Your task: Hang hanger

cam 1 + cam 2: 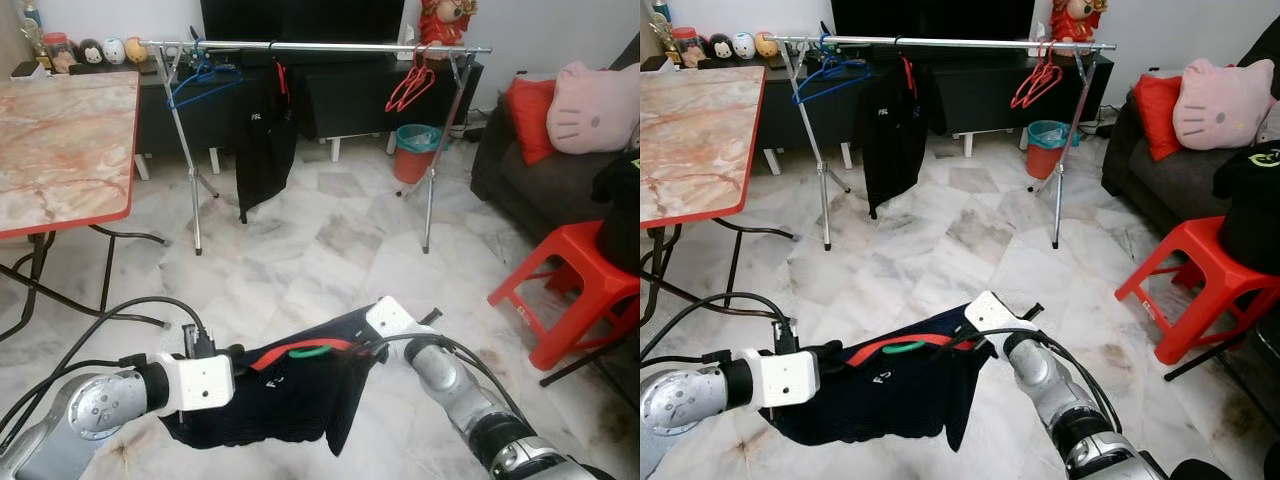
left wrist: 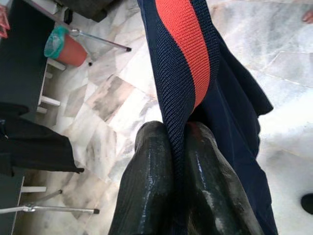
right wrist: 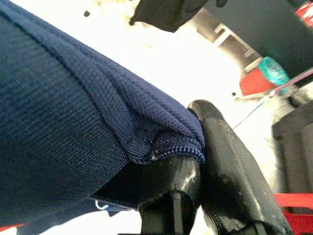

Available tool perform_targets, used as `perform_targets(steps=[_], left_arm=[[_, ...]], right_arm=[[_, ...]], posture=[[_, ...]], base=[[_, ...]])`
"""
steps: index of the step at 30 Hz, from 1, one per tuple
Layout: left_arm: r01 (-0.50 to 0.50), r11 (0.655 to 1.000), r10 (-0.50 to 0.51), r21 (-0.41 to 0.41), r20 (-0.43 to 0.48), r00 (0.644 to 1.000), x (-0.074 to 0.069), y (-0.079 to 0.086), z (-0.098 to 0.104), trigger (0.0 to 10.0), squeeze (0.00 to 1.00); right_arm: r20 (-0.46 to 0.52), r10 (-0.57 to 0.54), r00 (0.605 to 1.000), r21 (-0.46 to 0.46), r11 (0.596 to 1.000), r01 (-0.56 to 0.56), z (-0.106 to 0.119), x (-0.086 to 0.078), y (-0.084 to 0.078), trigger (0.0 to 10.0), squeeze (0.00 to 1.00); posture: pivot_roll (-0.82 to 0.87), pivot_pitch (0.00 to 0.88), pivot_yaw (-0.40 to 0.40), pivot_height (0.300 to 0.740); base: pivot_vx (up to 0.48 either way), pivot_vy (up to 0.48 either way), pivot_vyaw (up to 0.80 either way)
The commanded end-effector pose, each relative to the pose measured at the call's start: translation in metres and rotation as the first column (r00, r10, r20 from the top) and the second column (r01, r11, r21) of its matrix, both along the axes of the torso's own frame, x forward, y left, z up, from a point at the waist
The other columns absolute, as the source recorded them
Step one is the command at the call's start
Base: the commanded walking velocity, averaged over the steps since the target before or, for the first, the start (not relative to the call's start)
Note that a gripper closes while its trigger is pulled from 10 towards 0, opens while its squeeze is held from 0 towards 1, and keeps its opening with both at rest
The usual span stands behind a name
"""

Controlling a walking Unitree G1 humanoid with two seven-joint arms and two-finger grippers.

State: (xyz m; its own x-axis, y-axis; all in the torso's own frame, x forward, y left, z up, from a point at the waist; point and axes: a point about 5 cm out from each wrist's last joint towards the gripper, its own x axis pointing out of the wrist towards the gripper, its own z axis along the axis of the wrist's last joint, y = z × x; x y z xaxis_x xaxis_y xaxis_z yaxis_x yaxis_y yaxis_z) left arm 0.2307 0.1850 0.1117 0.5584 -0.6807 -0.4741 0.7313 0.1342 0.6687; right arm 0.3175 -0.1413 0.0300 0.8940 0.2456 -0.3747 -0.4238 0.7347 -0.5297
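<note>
Both my arms are out in front of me, low over the marble floor (image 1: 330,240), and a dark navy shirt (image 1: 290,400) is stretched between them. My left hand (image 2: 178,147) is pinched tight on the shirt's collar edge, where a ribbed orange-red band (image 2: 188,44) runs along the knit; the two glossy black fingers (image 2: 146,181) press together with the cloth running between them. My right hand (image 3: 195,171) is clamped on a folded hem of the same shirt, a fine mesh weave with a stitched edge bunched at the fingertips. The fabric sags in loose folds between the two grips.

Inside the neck opening I can make out a curved green piece (image 1: 315,351) beside the red trim. It could be the hanger, but most of it is buried in the cloth, so I can't tell.

Ahead stands the clothes rail (image 1: 330,45), a thin metal bar on splayed legs. A blue hanger (image 1: 200,80) hangs near its left end, a black garment (image 1: 262,150) on a dark hanger drapes down in the middle, and red hangers (image 1: 410,85) sit near the right end. Behind it a red bin (image 1: 415,150) with a teal liner is partly hidden by the rail's leg.

The marble-patterned counter (image 1: 60,150) with a red edge is cut off at the left. A red plastic stool (image 1: 570,280) stands at right, with something black on it that runs out of frame.
</note>
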Motion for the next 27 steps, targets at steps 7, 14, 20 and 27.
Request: perform_targets(steps=[7, 14, 20, 27], left_arm=[[0.019, 1.0, -0.018, 0.015, -0.021, 1.0, -0.001, -0.002, -0.003, 10.0, 0.0], [0.025, 1.0, -0.024, 0.01, -0.032, 0.999, -0.002, -0.005, -0.004, 10.0, 0.0], [0.029, 1.0, -0.029, 0.003, -0.041, 0.999, -0.003, -0.007, -0.005, 10.0, 0.0], [0.027, 1.0, -0.027, -0.011, -0.076, 0.997, -0.004, -0.007, -0.005, 10.0, 0.0]], right_arm=[[-0.06, 0.051, 0.997, 0.105, 0.994, -0.044, 0.009, 0.008, 0.005, 10.0, 0.0], [-0.144, 0.252, 0.957, 0.215, 0.952, -0.218, 0.01, 0.0, 0.03, 10.0, 0.02], [-0.179, 0.276, 0.944, 0.276, 0.935, -0.221, 0.009, -0.002, 0.035, 10.0, 1.0], [-0.337, 0.425, 0.84, 0.207, 0.904, -0.374, 0.0, -0.016, 0.028, 10.0, 1.0]], posture=[[0.19, 0.0, -0.075, 0.74], [0.18, 0.0, -0.074, 0.74], [0.18, 0.0, -0.074, 0.74], [0.18, 0.0, -0.071, 0.74]], base=[[0.0, 0.0, 0.0], [0.0, 0.0, 0.0], [0.0, 0.0, 0.0], [0.0, 0.0, 0.0]])
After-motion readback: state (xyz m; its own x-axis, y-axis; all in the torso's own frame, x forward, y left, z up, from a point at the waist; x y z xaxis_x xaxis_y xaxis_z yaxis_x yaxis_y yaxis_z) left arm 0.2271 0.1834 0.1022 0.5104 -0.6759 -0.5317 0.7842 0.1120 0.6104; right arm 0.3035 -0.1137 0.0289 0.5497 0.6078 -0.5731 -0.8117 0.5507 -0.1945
